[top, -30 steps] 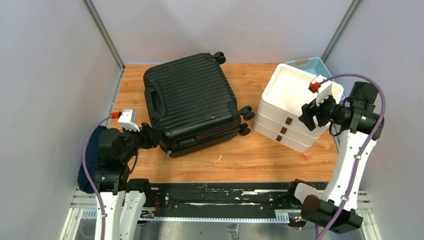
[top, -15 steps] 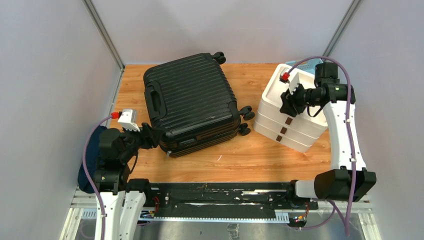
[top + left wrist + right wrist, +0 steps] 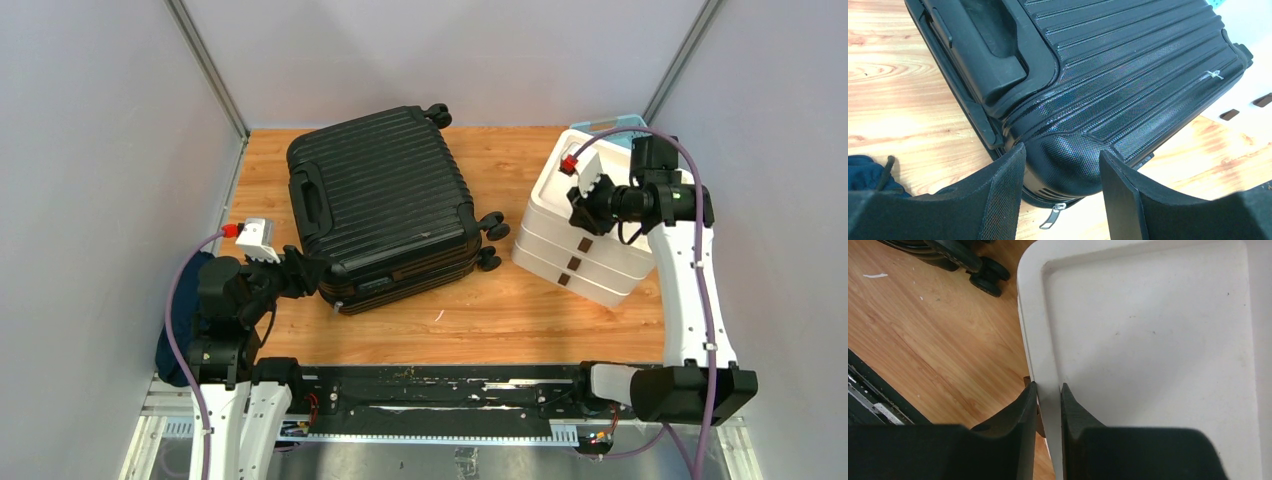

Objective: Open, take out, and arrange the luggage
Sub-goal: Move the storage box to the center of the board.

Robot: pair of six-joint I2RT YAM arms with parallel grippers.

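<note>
The luggage [image 3: 385, 205] is a black ribbed hard-shell suitcase lying flat and closed at the table's left-centre, handle side to the left. My left gripper [image 3: 312, 275] is at its near-left corner. In the left wrist view the rounded corner of the luggage [image 3: 1128, 65] lies just beyond the open tips of the left gripper [image 3: 1062, 151]. A zipper pull [image 3: 1048, 220] hangs below that corner. My right gripper [image 3: 583, 217] reaches over the white drawer unit [image 3: 545, 190]. The right wrist view shows the right gripper [image 3: 1049, 386] pinching the raised rim of that unit [image 3: 1148, 315].
A light-blue mesh basket [image 3: 625, 128] stands behind the drawer unit at the back right. The suitcase wheels [image 3: 492, 225] point toward the unit, a short gap apart. A dark blue cloth [image 3: 170, 350] hangs off the table's near-left edge. Grey walls close in on three sides.
My right arm swung from the drawer unit's right side over its top to its near rim, and its jaws closed on that rim. The left arm and the luggage stayed still.
</note>
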